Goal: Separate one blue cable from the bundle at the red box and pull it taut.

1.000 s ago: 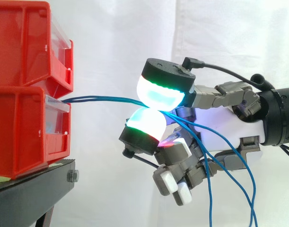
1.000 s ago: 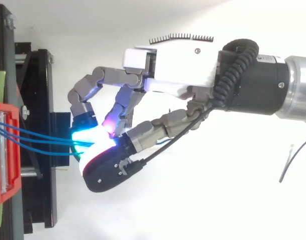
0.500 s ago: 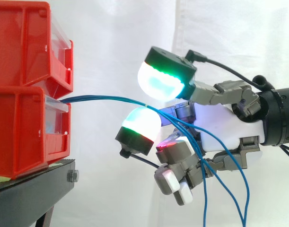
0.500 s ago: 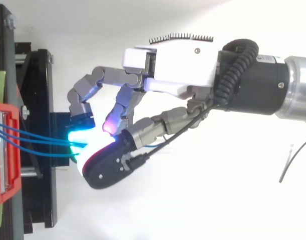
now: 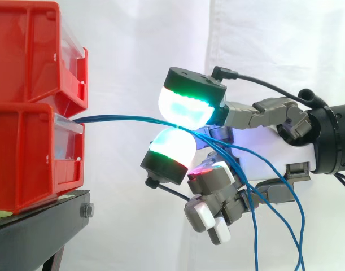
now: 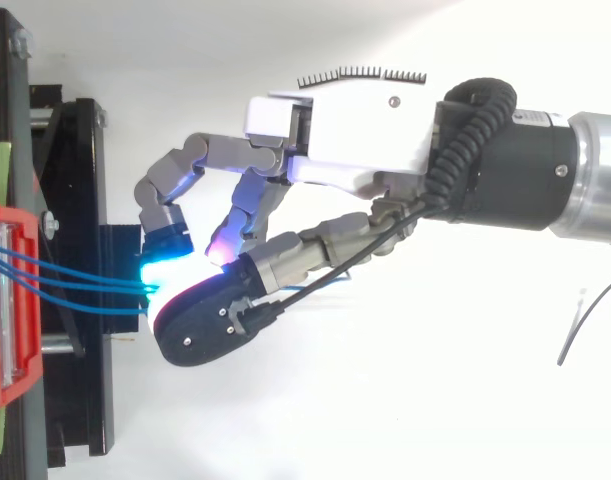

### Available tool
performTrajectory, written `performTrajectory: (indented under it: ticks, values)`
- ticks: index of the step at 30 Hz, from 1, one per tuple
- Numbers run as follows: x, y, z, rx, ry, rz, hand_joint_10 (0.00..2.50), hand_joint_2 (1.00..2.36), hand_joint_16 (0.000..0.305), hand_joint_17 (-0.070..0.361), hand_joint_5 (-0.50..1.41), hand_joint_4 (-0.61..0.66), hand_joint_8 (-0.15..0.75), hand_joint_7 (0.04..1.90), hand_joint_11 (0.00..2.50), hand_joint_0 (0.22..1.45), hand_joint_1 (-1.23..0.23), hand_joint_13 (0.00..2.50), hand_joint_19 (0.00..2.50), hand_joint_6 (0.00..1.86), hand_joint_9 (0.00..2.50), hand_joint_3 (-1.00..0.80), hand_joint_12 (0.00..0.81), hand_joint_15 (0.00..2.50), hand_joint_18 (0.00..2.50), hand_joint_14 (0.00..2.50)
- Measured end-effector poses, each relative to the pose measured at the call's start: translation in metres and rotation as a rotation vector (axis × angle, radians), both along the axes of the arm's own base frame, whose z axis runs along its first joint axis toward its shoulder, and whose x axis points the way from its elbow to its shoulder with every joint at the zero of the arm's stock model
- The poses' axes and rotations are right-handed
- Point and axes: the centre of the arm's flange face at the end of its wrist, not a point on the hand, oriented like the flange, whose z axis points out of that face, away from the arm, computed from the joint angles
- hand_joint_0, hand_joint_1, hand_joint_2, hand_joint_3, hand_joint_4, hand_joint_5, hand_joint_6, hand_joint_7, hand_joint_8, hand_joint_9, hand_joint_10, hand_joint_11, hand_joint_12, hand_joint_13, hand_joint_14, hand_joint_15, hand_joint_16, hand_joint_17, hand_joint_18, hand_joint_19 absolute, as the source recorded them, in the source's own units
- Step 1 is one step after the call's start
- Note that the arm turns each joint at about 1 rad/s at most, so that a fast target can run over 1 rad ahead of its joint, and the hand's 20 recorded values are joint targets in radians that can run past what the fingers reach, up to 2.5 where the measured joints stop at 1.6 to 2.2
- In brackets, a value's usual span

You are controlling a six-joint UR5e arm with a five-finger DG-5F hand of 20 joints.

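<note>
Hand (image 5: 268,153): I see it coming in from the right and pinching. 2 glowing pads (image 5: 186,107) are pressed together, one above the other, with the blue cables (image 5: 121,118) caught between them. The other fingers are curled below the pinch.
Blue cables, bin side: from above I count 3 strands (image 6: 75,285). They leave the front of the lower red bin (image 5: 25,158) and run nearly straight and close to level to the pads.
Blue cables, far side: past the pinch they cross the palm and hang in loose curves down to the bottom edge of the side view.
Separation: I cannot tell whether 1 strand is held apart, as all of them meet at the pads.
Bins: the lower red bin has an upper red bin (image 5: 31,51) stacked on it. They sit at the left on a black stand (image 5: 36,234), before a white curtain (image 5: 274,45).
Gap: the pads are apart from the bin fronts.
</note>
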Motion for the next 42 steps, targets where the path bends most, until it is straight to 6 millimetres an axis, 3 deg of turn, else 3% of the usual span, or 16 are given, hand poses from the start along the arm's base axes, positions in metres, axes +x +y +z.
performTrajectory:
  ticks: [4,7,16,31,36,38,42]
  values:
    - [0.0000,0.0000,0.0003,0.000,0.000,0.000,0.03,1.01,0.045,0.101,-0.16,-0.07,0.281,1.31,1.17,0.73,-0.88,0.99,0.79,0.91,1.16,-0.33,0.367,0.79,0.82,0.03]
    - [0.0000,-0.0001,0.0001,0.000,0.000,0.000,0.03,1.00,0.044,0.099,-0.16,-0.12,0.276,1.23,1.17,0.78,-0.89,0.98,0.76,0.92,1.15,-0.48,0.362,0.78,0.81,0.03]
    - [0.0000,0.0000,-0.0002,-0.011,0.001,0.001,0.03,1.00,0.042,0.095,-0.12,0.00,0.288,1.22,1.18,0.64,-0.96,1.00,0.77,0.91,1.22,-0.50,0.361,0.78,0.83,0.03]
    - [0.0002,0.0000,-0.0002,-0.020,-0.001,0.002,0.03,1.00,0.053,0.119,-0.09,0.04,0.329,1.13,1.13,0.45,-0.63,1.08,0.79,0.87,1.35,-0.50,0.422,0.78,0.95,0.03]
    - [0.0004,-0.0001,0.0001,-0.019,-0.002,0.002,0.03,1.00,0.048,0.109,-0.09,0.03,0.310,1.14,1.14,0.51,-0.62,1.06,0.82,0.87,1.32,-0.50,0.398,0.79,0.90,0.03]
    - [0.0005,-0.0001,0.0001,-0.019,-0.002,0.002,0.03,1.00,0.044,0.099,-0.10,0.01,0.288,1.20,1.15,0.60,-0.66,1.04,0.84,0.86,1.31,-0.50,0.376,0.80,0.86,0.03]
    - [0.0005,-0.0001,0.0002,-0.019,-0.003,0.002,0.03,1.01,0.045,0.100,-0.12,0.01,0.289,1.25,1.15,0.64,-0.82,1.04,0.85,0.88,1.26,-0.36,0.381,0.81,0.86,0.03]
